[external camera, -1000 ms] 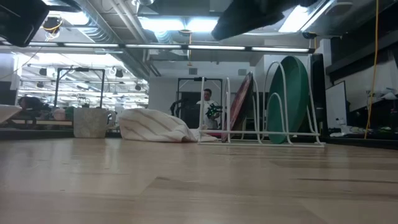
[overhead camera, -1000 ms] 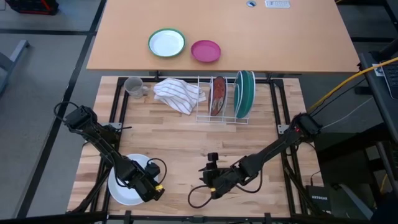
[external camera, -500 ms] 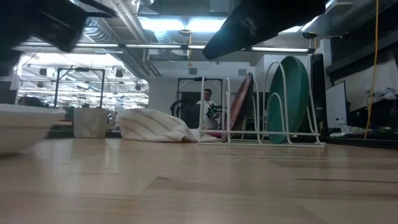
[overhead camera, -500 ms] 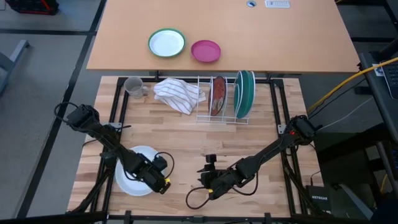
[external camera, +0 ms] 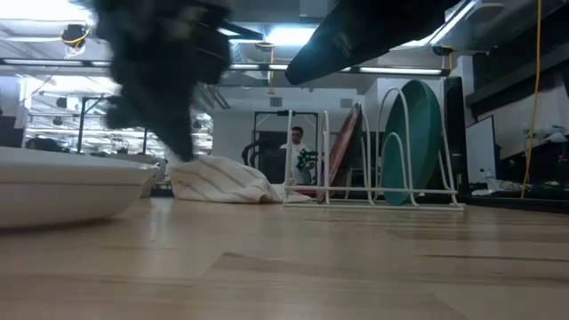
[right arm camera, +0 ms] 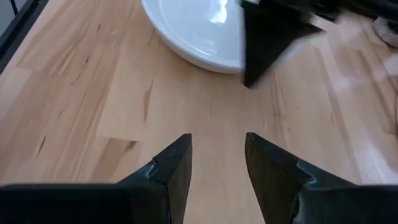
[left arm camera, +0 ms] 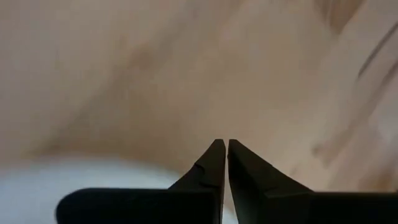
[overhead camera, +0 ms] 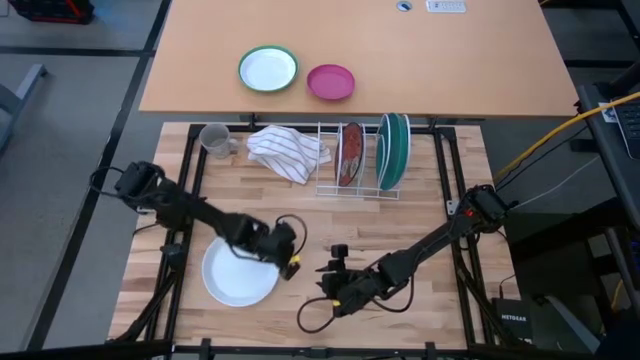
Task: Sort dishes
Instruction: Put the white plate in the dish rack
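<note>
Overhead I've got even, bright light on the desk (overhead camera: 400, 215). Low camera: ceiling lights (external camera: 293, 36) glaring, left claw (external camera: 164, 67) smeared with motion blur. Left wrist feed all blur; white plate (right arm camera: 193, 31) shows glare.

Butcher-block worktable (overhead camera: 400, 215), lower centre of the high view: white plate (overhead camera: 238, 277) lower left; grey mug (overhead camera: 214, 138), striped cloth (overhead camera: 288, 150), wire rack (overhead camera: 360, 188) along far edge. Tan table (overhead camera: 480, 60) above: green-rimmed plate (overhead camera: 268, 69), pink bowl (overhead camera: 330, 82).
</note>
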